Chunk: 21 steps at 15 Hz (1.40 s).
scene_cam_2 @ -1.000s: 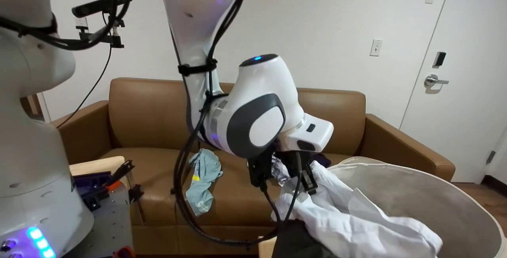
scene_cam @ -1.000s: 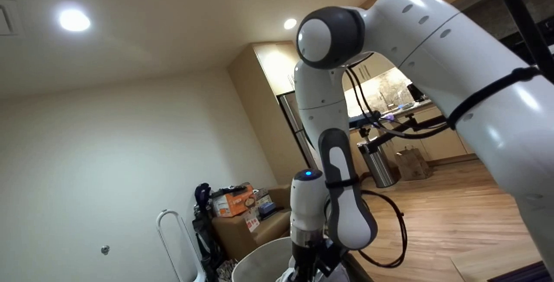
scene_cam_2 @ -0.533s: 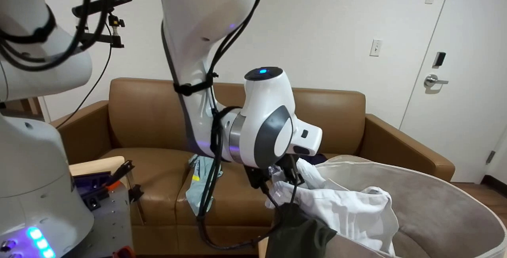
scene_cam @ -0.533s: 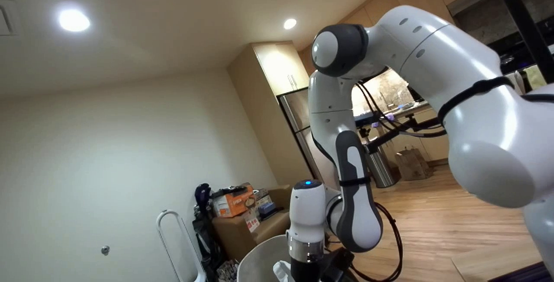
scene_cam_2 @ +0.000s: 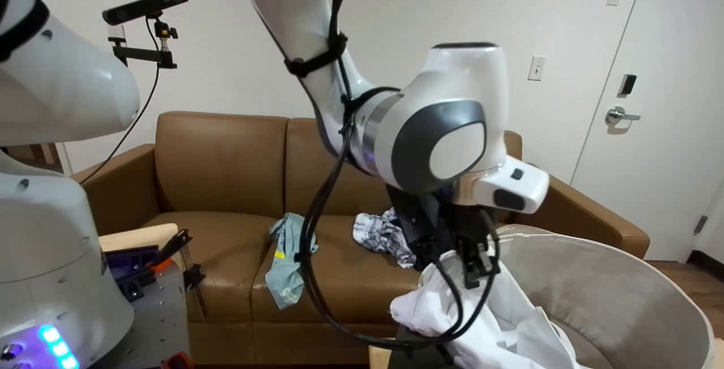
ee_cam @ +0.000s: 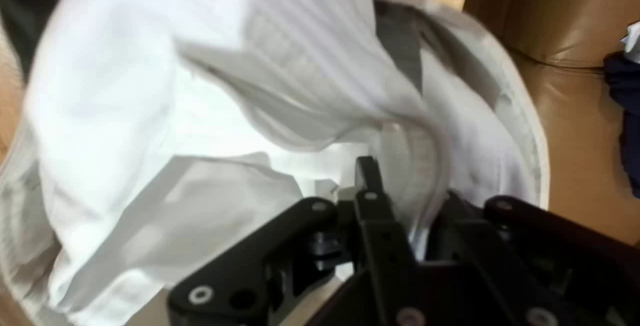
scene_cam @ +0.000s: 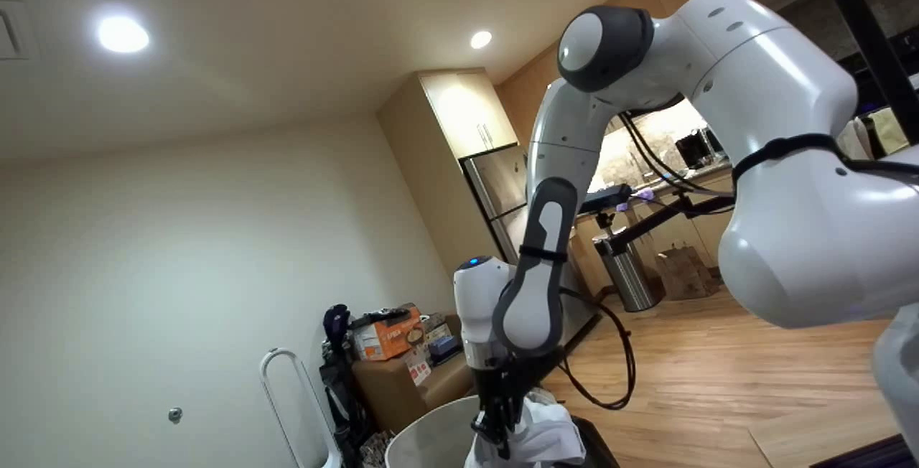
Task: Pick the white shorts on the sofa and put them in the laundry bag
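Now up and across: since the last look my gripper (ee_cam: 412,188) has risen and swung farther over the laundry bag (scene_cam_2: 599,278). Fingers (ee_cam: 375,211) are close together, pinching a bunched edge, probably the waistband, of the white shorts (scene_cam_2: 481,340). Wrist view puts that pinch inside the ring of the bag's rim.

Shorts: much of the cloth lies in the bag's mouth, some runs across the rim, and a fold (scene_cam_2: 408,305) seems to bulge past it in an exterior view. How deep the lower part hangs in the bag, I cannot tell.

Sofa (scene_cam_2: 226,165) stands just beside the bag. The swing has uncovered more of a blue-and-white patterned garment (scene_cam_2: 380,236) on it, nearer the bag than the pale teal garment (scene_cam_2: 288,270). Neither is mine to fetch.

Meaning: I judge the pick done and the placing under way, unfinished. With the pinch over the bag, the next move likely is to bring the overhanging fold inward past the rim, then lower and let go. Release too soon and that fold's weight could drag the shorts back out.
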Available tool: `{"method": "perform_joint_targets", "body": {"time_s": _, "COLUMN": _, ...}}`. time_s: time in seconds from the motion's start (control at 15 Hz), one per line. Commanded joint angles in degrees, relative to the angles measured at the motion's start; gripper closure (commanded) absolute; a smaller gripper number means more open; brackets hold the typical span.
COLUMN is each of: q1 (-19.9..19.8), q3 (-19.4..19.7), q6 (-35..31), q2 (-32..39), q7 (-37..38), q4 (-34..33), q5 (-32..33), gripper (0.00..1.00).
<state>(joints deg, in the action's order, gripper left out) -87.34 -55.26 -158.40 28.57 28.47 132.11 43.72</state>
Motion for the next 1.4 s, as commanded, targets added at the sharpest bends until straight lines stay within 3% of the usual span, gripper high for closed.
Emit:
{"method": "perform_joint_targets", "body": {"time_s": 0.0, "q1": -5.8, "q3": -7.2, "q6": 12.4, "q2": 1.5, "q7": -10.8, "q4": -7.9, "q5": -7.7, "gripper": 0.54}}
{"method": "perform_joint_targets", "body": {"time_s": 0.13, "q1": -6.8, "q3": -9.4, "q6": 17.3, "q2": 2.4, "q7": -15.3, "q4": -11.3, "q5": -10.1, "gripper": 0.42}}
{"method": "perform_joint_targets", "body": {"time_s": 0.2, "q1": -2.1, "q3": -4.7, "q6": 16.3, "q2": -2.0, "q7": -21.9, "q4": -11.7, "q5": -18.9, "gripper": 0.34}}
{"method": "perform_joint_targets", "body": {"time_s": 0.53, "q1": 0.7, "q3": -5.6, "q6": 25.5, "q2": -6.2, "q7": -39.7, "q4": -15.5, "q5": -41.7, "gripper": 0.03}}
{"method": "perform_joint_targets", "body": {"time_s": 0.87, "q1": 9.1, "q3": 0.6, "q6": 38.1, "q2": -19.4, "q7": -46.8, "q4": -16.6, "q5": -58.1, "gripper": 0.00}}
{"method": "perform_joint_targets", "body": {"time_s": 1.0, "q1": 16.0, "q3": 6.8, "q6": 41.1, "q2": -24.2, "q7": -46.4, "q4": -15.0, "q5": -60.7, "gripper": 0.00}}
{"method": "perform_joint_targets", "body": {"time_s": 1.2, "q1": 30.4, "q3": 18.9, "q6": 49.2, "q2": -27.7, "q7": -45.7, "q4": -12.6, "q5": -58.9, "gripper": 0.00}}
{"method": "perform_joint_targets", "body": {"time_s": 1.33, "q1": 40.2, "q3": 26.9, "q6": 50.9, "q2": -28.4, "q7": -46.9, "q4": -10.5, "q5": -58.8, "gripper": 0.00}}
